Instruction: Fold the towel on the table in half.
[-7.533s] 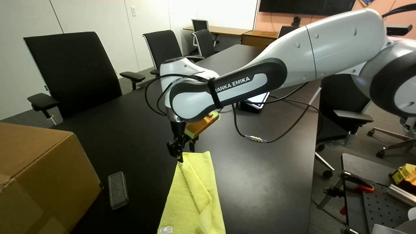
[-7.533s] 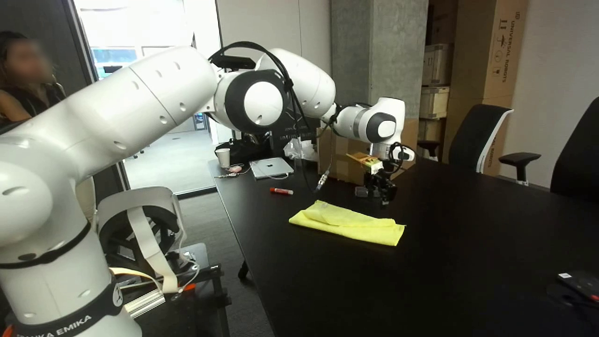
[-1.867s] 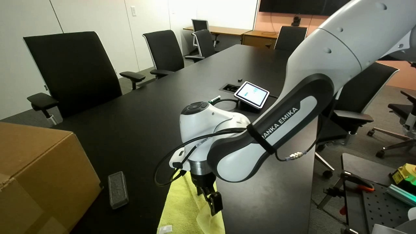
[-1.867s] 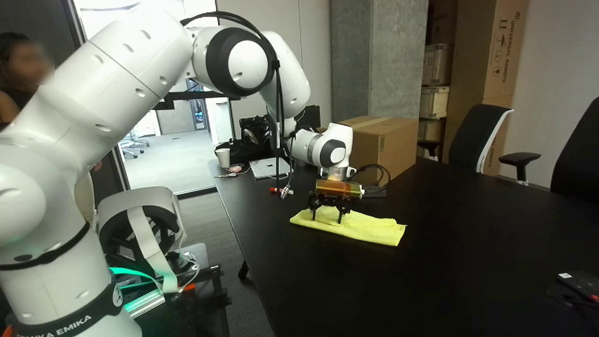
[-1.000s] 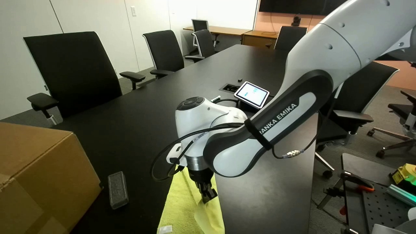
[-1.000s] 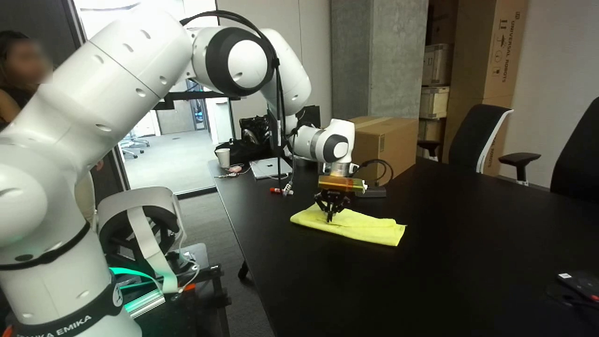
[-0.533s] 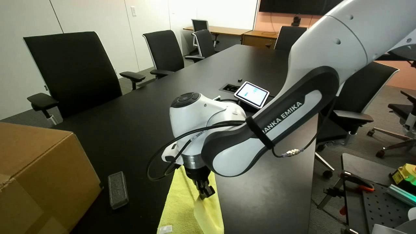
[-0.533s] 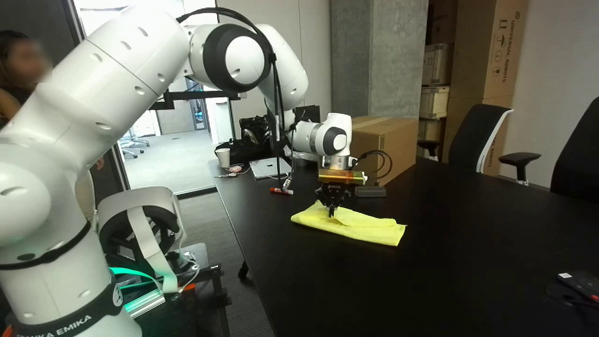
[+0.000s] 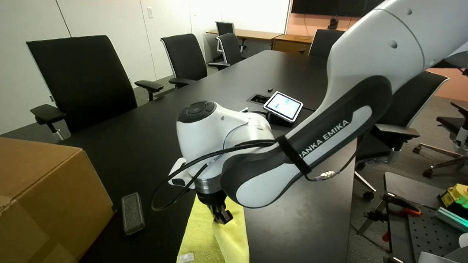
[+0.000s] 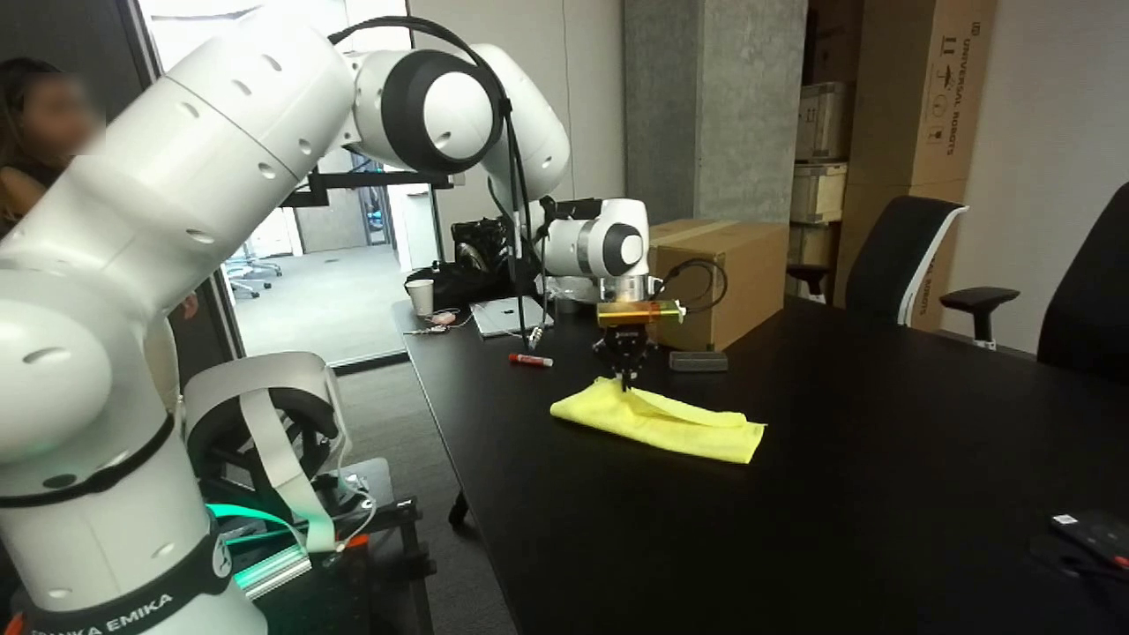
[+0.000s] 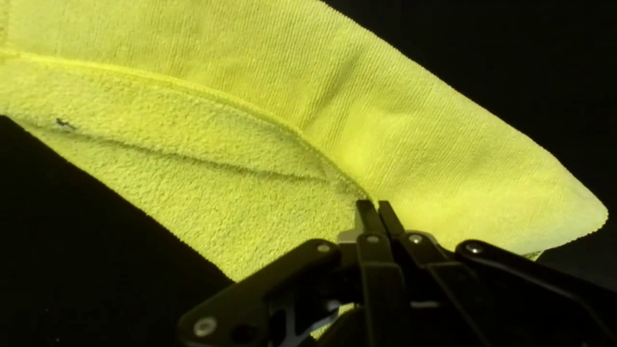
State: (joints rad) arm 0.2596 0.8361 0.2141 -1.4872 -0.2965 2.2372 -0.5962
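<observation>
the towel lies beneath the fingers on the worktop, its top-layer hem pinched tight between them, its length running up-left in the wrist view, so the carry probably goes crosswise

Rough, nubby cloth towel; smooth, apparently matt table.

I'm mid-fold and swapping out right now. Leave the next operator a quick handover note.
Gripper: shut on the towel, pinching the edge of its folded-over flap.
Where: the towel lies on the table, its fuzzy lower layer partly uncovered beside the flap.
Done: flap partly over, edge gripped.
Left: probably carry that edge further across the lower layer, line up the borders, lay it flat and let go.
</observation>
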